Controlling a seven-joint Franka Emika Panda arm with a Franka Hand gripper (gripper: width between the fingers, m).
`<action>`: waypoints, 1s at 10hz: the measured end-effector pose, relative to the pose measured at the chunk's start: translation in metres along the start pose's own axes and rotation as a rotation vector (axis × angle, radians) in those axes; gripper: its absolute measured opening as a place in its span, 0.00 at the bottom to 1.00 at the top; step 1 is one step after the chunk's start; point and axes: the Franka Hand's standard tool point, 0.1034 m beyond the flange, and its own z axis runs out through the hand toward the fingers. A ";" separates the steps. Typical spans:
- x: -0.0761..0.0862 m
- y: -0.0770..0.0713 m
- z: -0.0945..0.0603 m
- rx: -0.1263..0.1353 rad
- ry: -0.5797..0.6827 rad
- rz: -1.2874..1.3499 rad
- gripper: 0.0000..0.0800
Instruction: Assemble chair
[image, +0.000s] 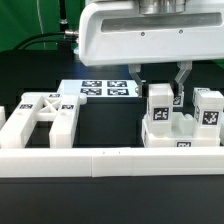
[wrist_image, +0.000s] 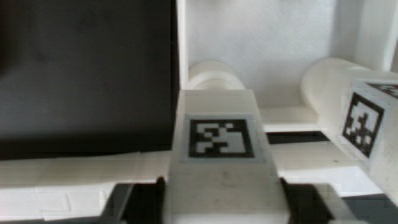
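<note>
Evidently the gripper is clamped on one upright leg, just behind the rail near the exterior view's right end, likely for turning it in place; the braced frame lies behind the rail's other end.

A robotics lab bench: tagged marker board on black table, green backdrop.

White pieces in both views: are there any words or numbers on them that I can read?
No words, letters, brands or numbers can be read anywhere.
Upright block: only a black-and-white square tag, which is a pattern and not writing.
Cross-braced frame: the same kind of tags, small and blurred, with no text.
Marker board: only square pattern tags, with no text.
</note>
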 end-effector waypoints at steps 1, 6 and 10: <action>0.000 -0.001 0.000 0.000 0.013 0.116 0.36; -0.001 -0.015 0.001 0.028 0.072 0.622 0.36; -0.001 -0.026 0.003 0.068 0.054 0.998 0.36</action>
